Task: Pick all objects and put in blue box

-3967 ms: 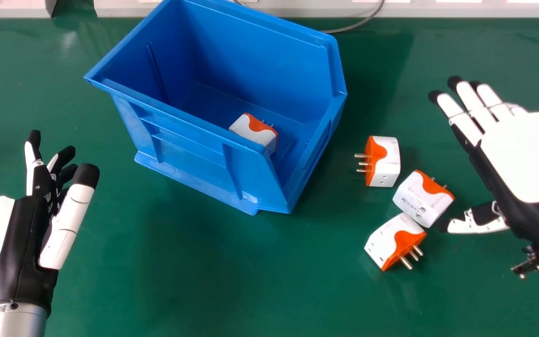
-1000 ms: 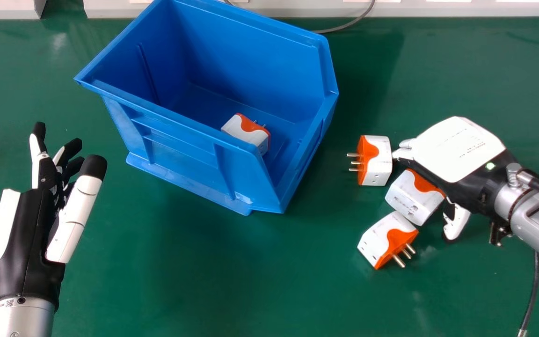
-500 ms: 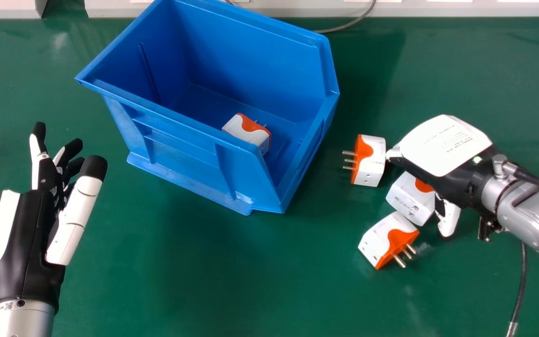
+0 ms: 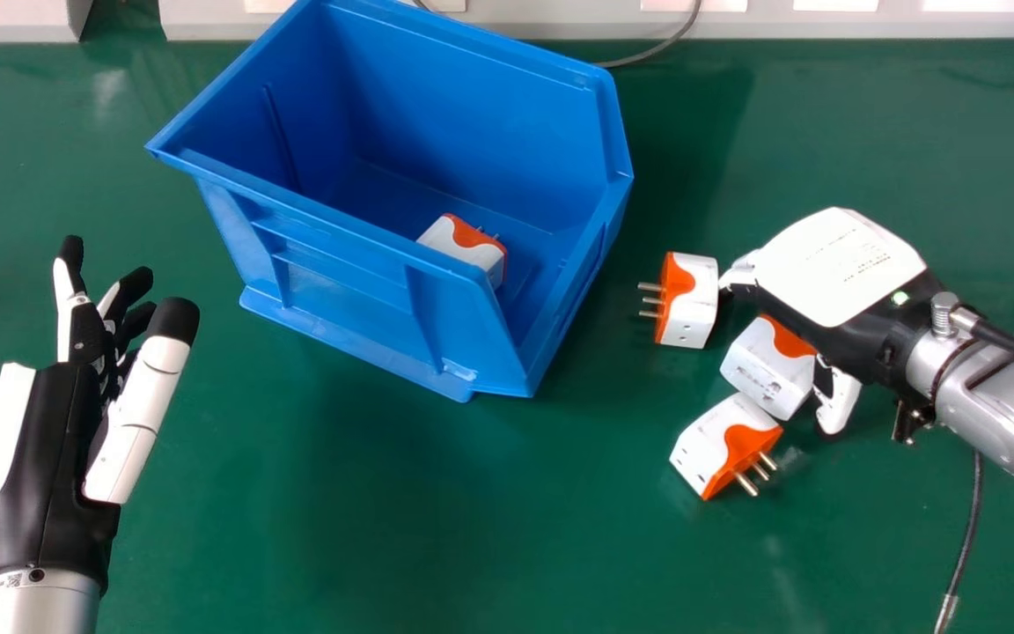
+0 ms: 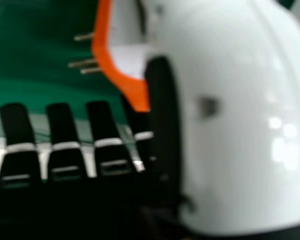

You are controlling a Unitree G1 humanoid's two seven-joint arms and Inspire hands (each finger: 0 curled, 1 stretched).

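Observation:
In the head view my right hand (image 4: 833, 269) is palm down above the middle white-and-orange adapter (image 4: 762, 370), partly covering it, with its thumb beside the adapter's right side. Its fingers meet the right side of the upper adapter (image 4: 692, 299), whose prongs face the box. The lower adapter (image 4: 709, 445) touches the middle one. One adapter (image 4: 463, 246) lies inside the blue box (image 4: 357, 299). In the right hand view my right hand (image 5: 65, 150) is open, and an adapter (image 5: 125, 65) shows beyond the thumb. My left hand (image 4: 40, 449) hovers open at the left.
The green tabletop (image 4: 366, 528) stretches between my left hand and the adapters. A pale ledge (image 4: 824, 25) runs along the table's back edge, with a grey cable (image 4: 661, 46) behind the box. A dark cable (image 4: 966, 537) hangs by my right forearm.
My right hand has come in from the right and lowered over the adapters, then shifted slightly left. The upper adapter has slid a little toward the box. My left hand has stayed put.

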